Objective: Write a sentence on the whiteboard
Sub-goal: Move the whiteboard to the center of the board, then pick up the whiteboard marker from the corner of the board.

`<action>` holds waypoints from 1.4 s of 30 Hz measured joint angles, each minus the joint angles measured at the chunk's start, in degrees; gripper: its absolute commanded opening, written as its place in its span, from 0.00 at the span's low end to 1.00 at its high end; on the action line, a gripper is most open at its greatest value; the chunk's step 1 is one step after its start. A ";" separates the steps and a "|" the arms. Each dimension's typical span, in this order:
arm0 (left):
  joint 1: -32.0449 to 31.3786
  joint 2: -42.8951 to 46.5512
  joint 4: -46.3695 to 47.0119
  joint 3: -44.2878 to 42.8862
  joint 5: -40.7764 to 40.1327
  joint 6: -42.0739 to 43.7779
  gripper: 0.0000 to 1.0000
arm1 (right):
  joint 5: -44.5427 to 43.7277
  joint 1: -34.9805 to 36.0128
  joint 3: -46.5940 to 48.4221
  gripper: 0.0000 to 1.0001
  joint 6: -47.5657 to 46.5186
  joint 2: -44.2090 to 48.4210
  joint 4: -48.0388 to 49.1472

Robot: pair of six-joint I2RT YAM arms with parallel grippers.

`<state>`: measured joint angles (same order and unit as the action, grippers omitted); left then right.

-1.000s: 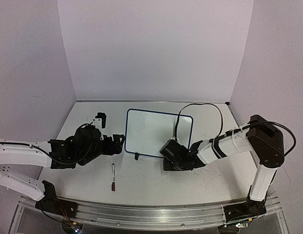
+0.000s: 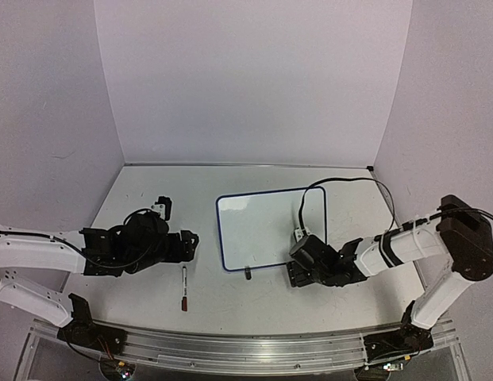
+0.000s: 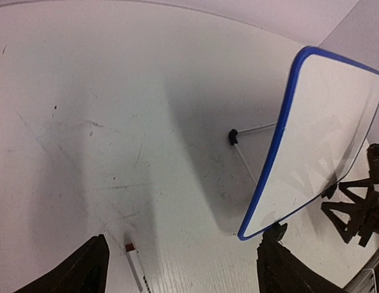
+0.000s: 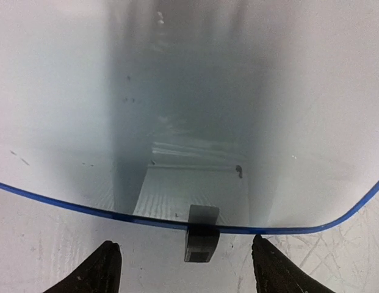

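**Blue rim ahead, both claws wide**

Blue-rimmed and white-faced, the whiteboard point(image 2: 266, 230) lies mid-table, a little right of centre, its near edge turned toward my bases. My right claw point(image 4: 189, 271) sits low at that near edge, close to the right corner, where the rim curves away. Its fingers are spread wide and hold nothing. One black foot point(image 4: 201, 241) of the board stands in the gap just ahead, touching neither finger.

My left claw point(image 3: 186, 271) is also spread wide and empty. It hangs low over the table point(image 2: 230, 313) to the left of the board, apart from the left rim, with a strip of bare surface between us. From that side a thin wire leg with a black tip point(image 3: 233, 137) sticks out from under the rim.

Beyond the far edge the table runs bare to the back wall point(image 2: 254, 87). On the near side a band of surface lies between the board and the rail point(image 2: 246, 349).

Things in the way:
- A marker point(image 2: 183, 287) lies flat just nearside of my left claw, pointing near to far.
- A small black-and-white piece point(image 2: 161, 208) sits on my left arm, well clear of the board.
- My right arm's cable point(image 2: 341, 181) loops above the board's far right corner — and the arm itself fills the ground to the board's right.
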<state>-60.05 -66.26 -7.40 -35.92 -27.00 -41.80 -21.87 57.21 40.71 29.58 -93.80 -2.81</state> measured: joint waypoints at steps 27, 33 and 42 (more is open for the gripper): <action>2.01 -24.48 -14.23 -6.54 13.75 -4.96 0.08 | 8.07 0.09 -1.27 0.76 -7.10 33.24 -4.96; 1.97 -24.57 -15.67 -7.30 12.55 -4.46 0.00 | 4.68 0.09 5.57 0.80 -8.79 32.06 -5.38; 1.40 -8.83 -16.13 -8.41 10.71 4.55 0.00 | 19.17 -4.37 12.48 0.74 -5.53 24.68 -3.85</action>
<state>-58.65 -75.09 -23.53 -44.34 -16.29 -37.26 -2.70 52.84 53.19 24.05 -69.12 -6.66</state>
